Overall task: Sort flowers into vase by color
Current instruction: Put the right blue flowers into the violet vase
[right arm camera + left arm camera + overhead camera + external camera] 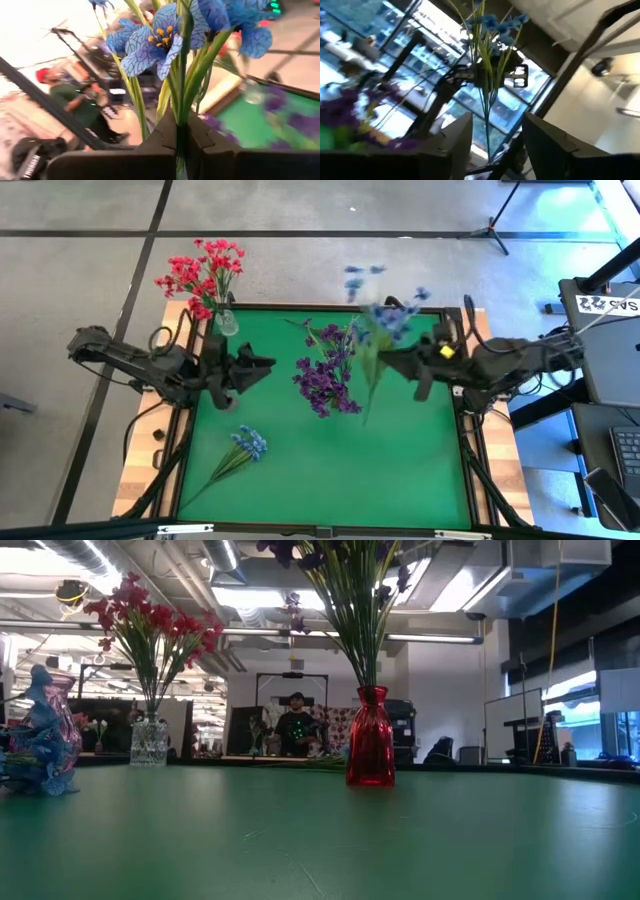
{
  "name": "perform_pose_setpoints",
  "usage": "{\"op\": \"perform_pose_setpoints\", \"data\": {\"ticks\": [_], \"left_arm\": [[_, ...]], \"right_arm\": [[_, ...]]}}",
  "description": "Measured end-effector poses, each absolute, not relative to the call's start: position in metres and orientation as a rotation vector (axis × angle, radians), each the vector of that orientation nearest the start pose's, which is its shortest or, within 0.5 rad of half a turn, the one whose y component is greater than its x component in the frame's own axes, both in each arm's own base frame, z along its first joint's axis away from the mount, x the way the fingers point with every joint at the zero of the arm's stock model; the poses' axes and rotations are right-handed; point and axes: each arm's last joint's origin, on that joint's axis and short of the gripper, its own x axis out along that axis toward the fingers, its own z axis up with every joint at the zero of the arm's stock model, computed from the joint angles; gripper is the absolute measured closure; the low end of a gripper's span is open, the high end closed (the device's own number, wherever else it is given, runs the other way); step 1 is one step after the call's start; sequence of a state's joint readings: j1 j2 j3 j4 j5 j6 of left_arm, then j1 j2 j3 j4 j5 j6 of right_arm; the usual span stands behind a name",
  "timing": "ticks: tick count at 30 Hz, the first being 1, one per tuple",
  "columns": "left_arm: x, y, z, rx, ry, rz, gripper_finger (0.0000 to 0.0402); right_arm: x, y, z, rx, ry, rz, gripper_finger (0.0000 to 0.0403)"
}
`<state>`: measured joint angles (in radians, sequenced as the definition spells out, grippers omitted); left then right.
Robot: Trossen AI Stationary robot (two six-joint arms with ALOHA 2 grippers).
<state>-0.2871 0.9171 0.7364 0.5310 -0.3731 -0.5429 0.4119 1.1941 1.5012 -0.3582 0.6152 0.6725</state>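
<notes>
My right gripper (388,362) is over the table's right half, shut on a bunch of light blue flowers (388,315). My left gripper (262,366) hovers open over the left half and points at that bunch (487,30). Dark purple flowers (328,372) stand in a red vase (370,750) at the table's middle. Red-pink flowers (203,275) stand in a clear vase (227,323) at the far left corner. One more blue sprig (243,447) lies flat on the near left part of the mat. My right gripper pinches the blue bunch between its two fingers by the green stems (181,131), a little below the blossoms, with several stems together. The fingers come level from the table's right, across the stems. The bunch is lifted clear, blossoms toward the far edge, and the stem ends (368,412) hang free.
The green mat (400,470) is bare on its near right half. The red vase with purple flowers stands between the two grippers. A person (296,725) sits in the room beyond the far edge. Wooden table borders (140,470) frame the mat.
</notes>
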Motion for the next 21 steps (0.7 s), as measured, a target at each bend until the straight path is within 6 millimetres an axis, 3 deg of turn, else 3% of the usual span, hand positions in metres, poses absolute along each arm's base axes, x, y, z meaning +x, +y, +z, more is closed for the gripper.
{"op": "perform_pose_setpoints", "data": {"ticks": [4, 8, 16, 21], "left_arm": [[0.208, -0.05, 0.355, -0.644, -0.342, -0.02, 0.0209], [0.215, -0.056, 0.352, -0.594, -0.329, -0.123, 0.0193], [0.216, -0.06, 0.353, -0.463, -0.337, -0.21, 0.0192], [0.217, -0.06, 0.35, -0.452, -0.314, -0.176, 0.0193]], "right_arm": [[0.243, 0.089, 0.475, 0.586, -0.06, -0.125, 0.0398], [0.271, 0.094, 0.459, 0.552, 0.001, -0.058, 0.0397], [0.325, 0.095, 0.433, 0.558, -0.012, 0.008, 0.0397], [0.346, 0.095, 0.426, 0.561, -0.103, 0.02, 0.0397]]}}
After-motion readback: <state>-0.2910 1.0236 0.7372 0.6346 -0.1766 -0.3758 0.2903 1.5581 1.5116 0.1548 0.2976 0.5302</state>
